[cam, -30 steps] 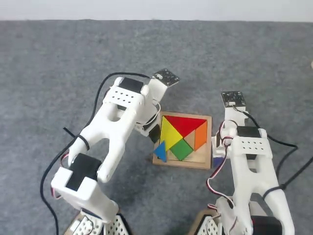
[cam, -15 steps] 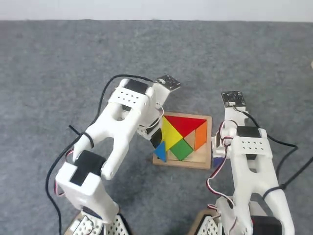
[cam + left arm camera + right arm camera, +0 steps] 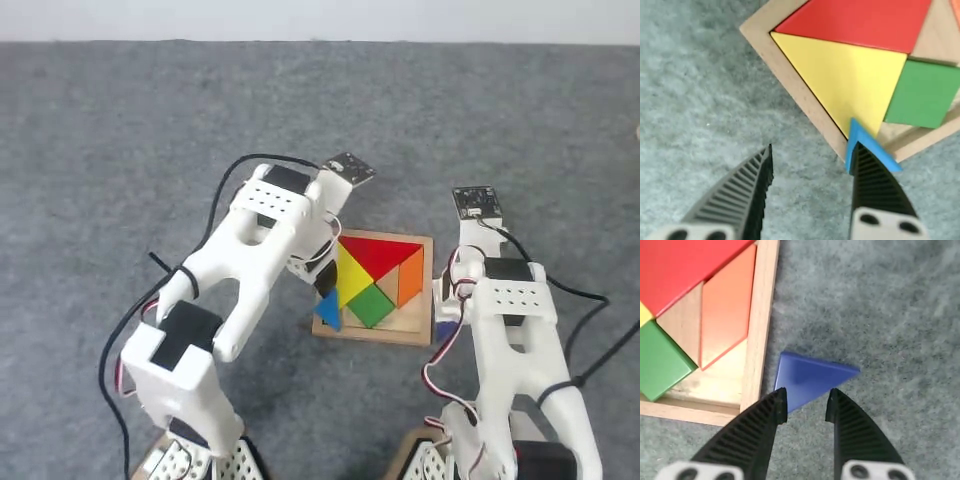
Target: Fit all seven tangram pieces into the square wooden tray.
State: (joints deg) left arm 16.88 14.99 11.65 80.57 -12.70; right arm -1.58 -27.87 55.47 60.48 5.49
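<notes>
Grey felt covers the desk [image 3: 120, 150], and the square wooden tray [image 3: 372, 335] sits between the two arms, nearer the desk's front edge than its back.

At the tray's left edge the left gripper [image 3: 813, 147] hangs low with its jaws spread wide and nothing between them. One finger is over the felt. The other is right against the light blue triangle [image 3: 856, 134]. That piece is tilted, propped across the rim at the tray's front left corner, with one tip over the yellow triangle [image 3: 840, 75]. The finger against it looks placed to push it, I think so that it can be nudged down flat.

Inside the tray the red triangle [image 3: 378, 252] fills the back, the yellow triangle lies along the left, and the green square [image 3: 371, 305] and orange parallelogram [image 3: 410, 275] lie flush. A plain wood triangle lies between these last two and bare tray shows in front of them, so gaps remain.

Just outside the tray's right edge, the dark blue triangle [image 3: 810, 375] lies flat on the felt. The right gripper [image 3: 807, 390] hovers over its near corner with jaws apart and not clamped, apparently lined up to pinch it.
</notes>
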